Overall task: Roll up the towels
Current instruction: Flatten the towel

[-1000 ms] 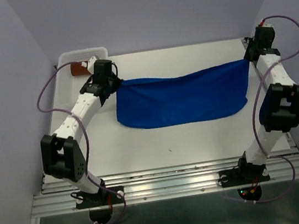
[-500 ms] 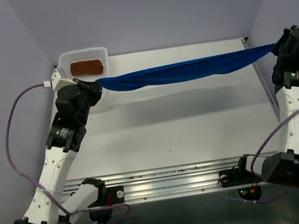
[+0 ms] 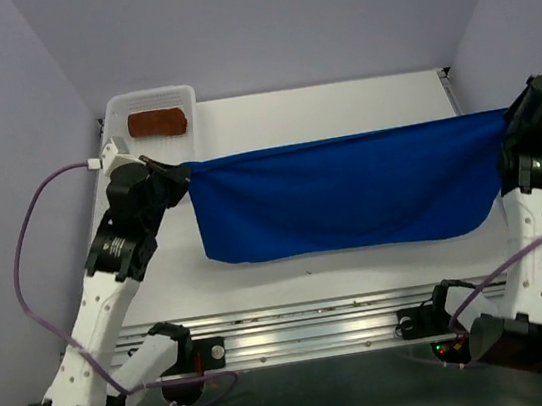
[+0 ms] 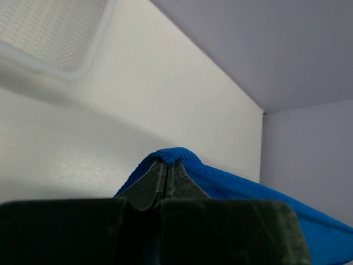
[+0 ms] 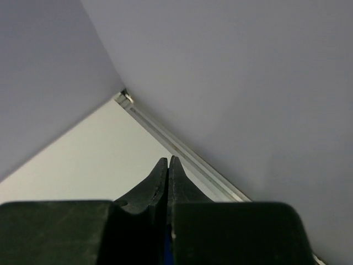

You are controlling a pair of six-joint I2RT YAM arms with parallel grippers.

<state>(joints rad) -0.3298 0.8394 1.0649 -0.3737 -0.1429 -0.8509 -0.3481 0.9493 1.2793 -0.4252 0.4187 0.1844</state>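
Up close we see the left jaws grasping the blue towel; the right jaws' grasp on it shows clearly only from above.

no readable text, labels, brands, numbers or signs in any view

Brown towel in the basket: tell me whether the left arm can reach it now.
Probably not yet. The brown towel lies uncovered in the basket just beyond the left tool, but that tool is shut on a corner of the blue towel, stretched across to the right tool.
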